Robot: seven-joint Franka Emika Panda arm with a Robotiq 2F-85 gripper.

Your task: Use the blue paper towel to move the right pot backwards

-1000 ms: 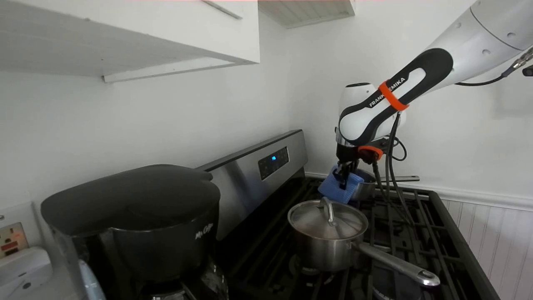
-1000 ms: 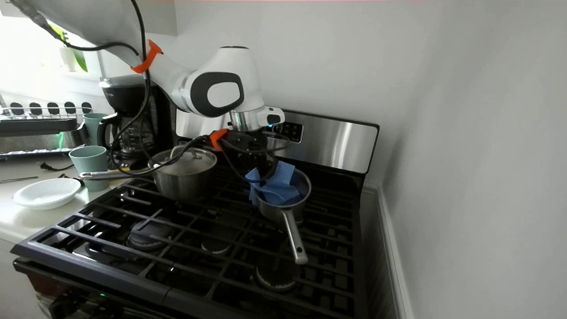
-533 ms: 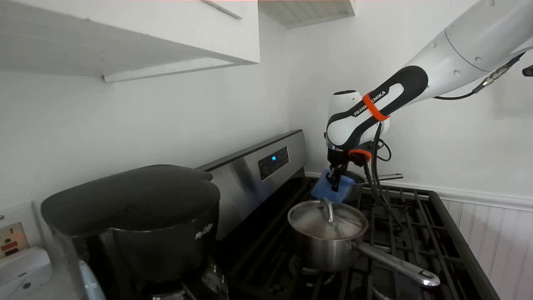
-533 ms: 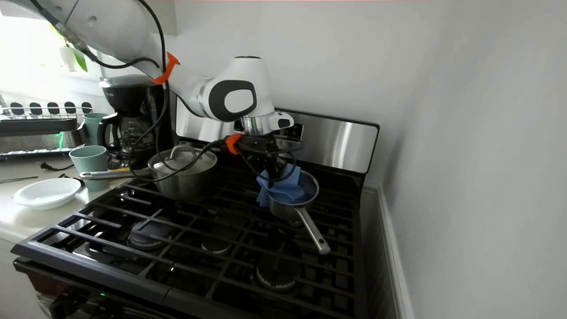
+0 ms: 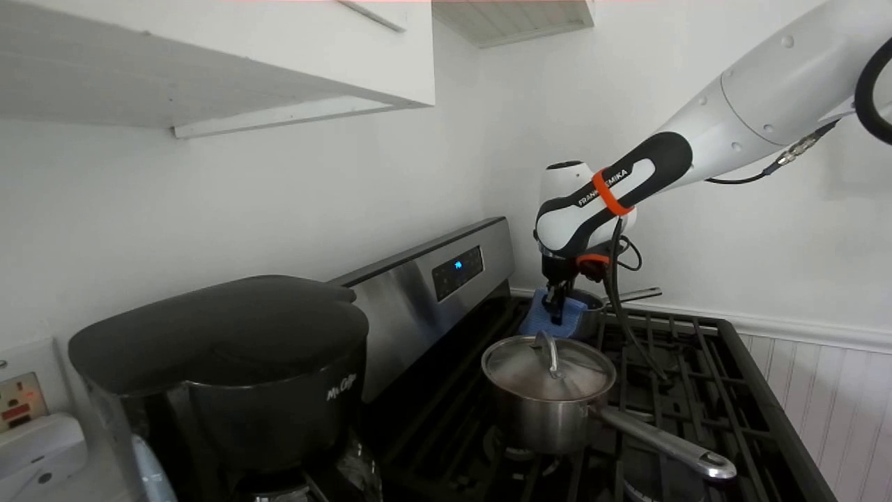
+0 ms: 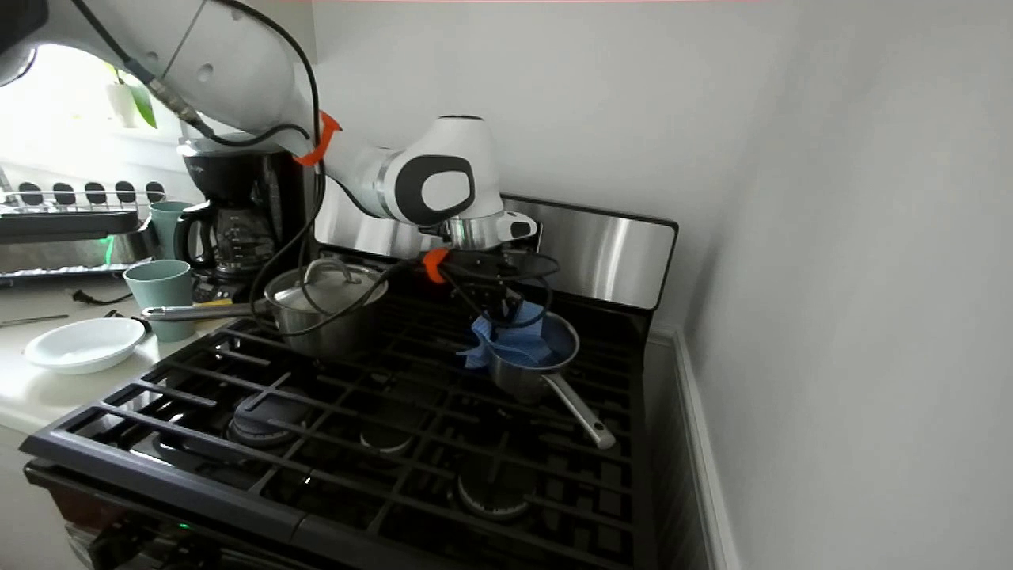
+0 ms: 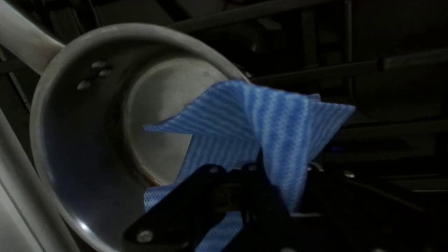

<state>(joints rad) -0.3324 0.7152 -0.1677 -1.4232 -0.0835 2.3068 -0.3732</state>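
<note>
The gripper clamps the blue paper towel over the ten o'clock edge, in an exterior view, of the right pot on the stove, likely to shield its push

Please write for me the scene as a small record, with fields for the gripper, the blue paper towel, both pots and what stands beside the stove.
open pot: on the stove, no lid; its handle slants toward the front
blue paper towel: over the pot's rim, part above the opening, part outside
gripper: closed on the towel; whether it also pinches the rim is hidden
lidded pot: on the stove, lid on, apart from the open pot
beside the stove: coffee maker, white bowl
</note>
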